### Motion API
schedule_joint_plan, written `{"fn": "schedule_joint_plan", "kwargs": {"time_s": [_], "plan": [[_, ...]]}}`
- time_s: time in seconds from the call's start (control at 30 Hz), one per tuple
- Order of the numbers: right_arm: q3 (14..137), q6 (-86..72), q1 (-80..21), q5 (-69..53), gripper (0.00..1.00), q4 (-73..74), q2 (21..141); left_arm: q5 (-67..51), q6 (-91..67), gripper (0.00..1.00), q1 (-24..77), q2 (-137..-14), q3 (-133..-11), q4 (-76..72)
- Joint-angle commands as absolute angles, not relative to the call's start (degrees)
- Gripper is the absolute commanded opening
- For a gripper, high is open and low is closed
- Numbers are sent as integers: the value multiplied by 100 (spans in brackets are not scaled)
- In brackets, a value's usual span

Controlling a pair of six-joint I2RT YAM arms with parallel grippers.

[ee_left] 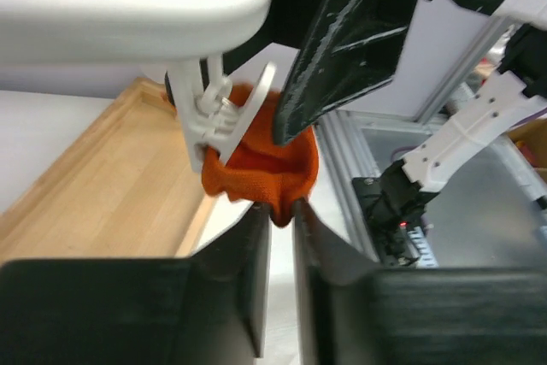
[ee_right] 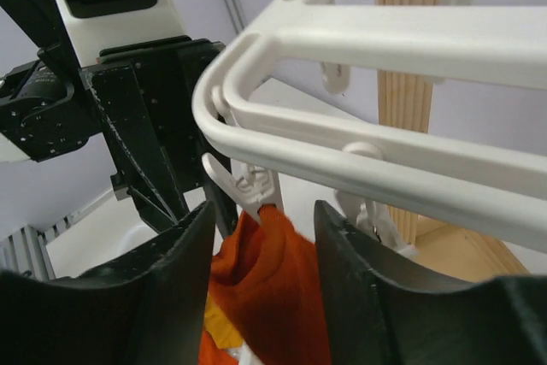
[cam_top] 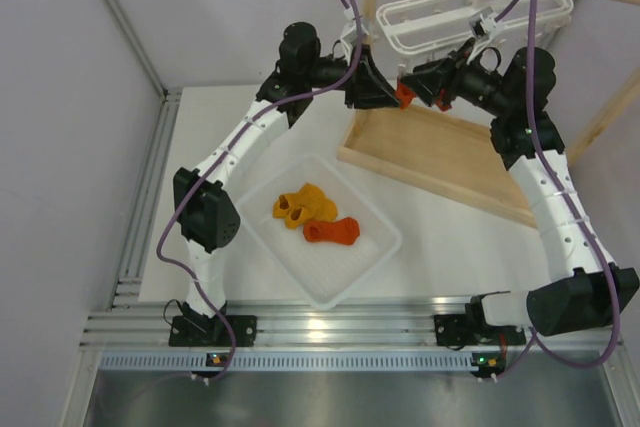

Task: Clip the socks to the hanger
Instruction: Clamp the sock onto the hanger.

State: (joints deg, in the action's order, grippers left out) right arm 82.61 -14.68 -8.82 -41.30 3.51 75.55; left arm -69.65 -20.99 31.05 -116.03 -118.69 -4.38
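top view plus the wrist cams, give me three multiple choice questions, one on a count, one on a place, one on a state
1. How many socks lie in the tray?
A. two
B. three
C. four

2. Where is the held sock?
A. flat on the table
B. on the wooden rack's base
C. at a clip of the hanger

3. How is the left gripper?
A. slightly open at the held sock's lower edge
B. wide open, away from it
C. shut on the tray rim

Answers:
1 B: the top view shows two yellow socks and one red sock there.
2 C: the left wrist view shows the clip at its upper edge, under the hanger's bar.
3 A: its fingers stand by the fabric with a small gap.
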Motion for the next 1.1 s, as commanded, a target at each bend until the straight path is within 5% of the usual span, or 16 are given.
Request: {"fn": "schedule_joint_plan", "kwargs": {"time_s": [0.0, 0.07, 0.37, 0.5, 0.87, 1.07], "plan": [[8595, -1555, -809, -4157, 50, 307, 7436, -6655, -1865, 30, 3076, -11391, -11874, -381], [8613, -1634, -712, -4131, 56, 360, 7409, -6470, -1592, 41, 3076, -11338, -11848, -28], [8420, -1696, -44, -4403, 75, 729, 7014, -4987, -1055, 48, 2927, -10153, -10039, 44], [8279, -1582, 324, -4298, 75, 922, 6751, -4309, -845, 55, 2892, -9651, -9230, -746], [8262, -1547, 677, -4113, 74, 1142, 6601, -4148, -1256, 80, 2821, -10265, -9536, -2319], [8481, -1521, 721, -4245, 75, 1265, 6574, -4184, -1705, 80, 2856, -10722, -9756, -3541]]}}
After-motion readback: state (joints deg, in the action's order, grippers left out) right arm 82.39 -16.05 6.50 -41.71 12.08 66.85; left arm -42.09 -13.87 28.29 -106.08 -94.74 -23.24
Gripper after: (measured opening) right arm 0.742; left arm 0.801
